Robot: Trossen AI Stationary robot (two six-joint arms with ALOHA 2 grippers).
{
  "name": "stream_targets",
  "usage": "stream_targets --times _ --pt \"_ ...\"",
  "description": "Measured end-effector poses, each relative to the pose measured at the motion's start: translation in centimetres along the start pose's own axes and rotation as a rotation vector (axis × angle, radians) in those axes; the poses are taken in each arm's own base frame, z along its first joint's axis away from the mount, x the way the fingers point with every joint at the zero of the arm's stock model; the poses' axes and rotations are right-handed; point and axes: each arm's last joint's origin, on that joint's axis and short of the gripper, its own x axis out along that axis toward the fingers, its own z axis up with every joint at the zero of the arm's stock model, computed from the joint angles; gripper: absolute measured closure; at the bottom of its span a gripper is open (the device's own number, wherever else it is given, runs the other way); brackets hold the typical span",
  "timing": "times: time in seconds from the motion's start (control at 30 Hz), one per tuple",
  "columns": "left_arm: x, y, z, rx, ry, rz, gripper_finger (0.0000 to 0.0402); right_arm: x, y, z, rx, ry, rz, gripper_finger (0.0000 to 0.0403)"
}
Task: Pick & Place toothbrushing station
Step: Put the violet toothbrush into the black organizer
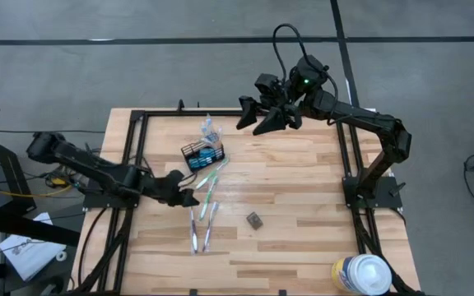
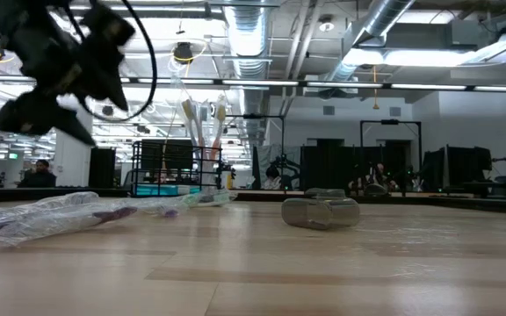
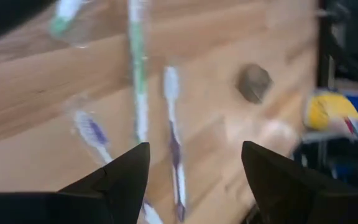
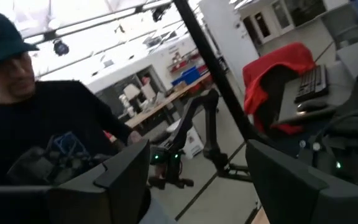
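Observation:
The black wire-mesh caddy [image 1: 200, 154] stands on the table's far middle, with blue-and-white tubes and a few brushes upright in it [image 2: 202, 118]. Several wrapped toothbrushes [image 1: 202, 215] lie flat on the wood on its near side. In the left wrist view they show as two green-and-white ones [image 3: 138, 74] and purple-and-white ones [image 3: 174, 143]. My left gripper [image 1: 189, 197] is open and empty, hovering above the loose toothbrushes; it also shows in the low view [image 2: 46, 118]. My right gripper [image 1: 253, 117] is open and empty, raised over the table's far edge.
A small dark grey block [image 1: 254, 219] lies right of the loose brushes. A large white round canister [image 1: 360, 274] stands at the near right corner. A black frame [image 1: 134, 148] borders the table. A person shows beyond the table in the right wrist view [image 4: 36, 124].

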Motion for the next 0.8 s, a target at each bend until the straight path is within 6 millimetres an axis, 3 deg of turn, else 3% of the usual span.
stream_targets --times 0.27,0.6,0.8 --pt "3.3 1.5 -0.6 -0.094 0.003 0.190 0.0151 -0.4 0.0 0.0 0.001 0.043 0.031 0.0147" --pt "4.5 2.3 -0.8 -0.130 0.004 0.267 0.0152 -0.5 0.0 0.0 0.004 0.052 0.037 0.0147" --pt "5.3 2.8 -0.8 -0.138 0.024 0.320 0.0198 -0.5 0.0 0.0 0.002 0.052 0.037 0.0147"
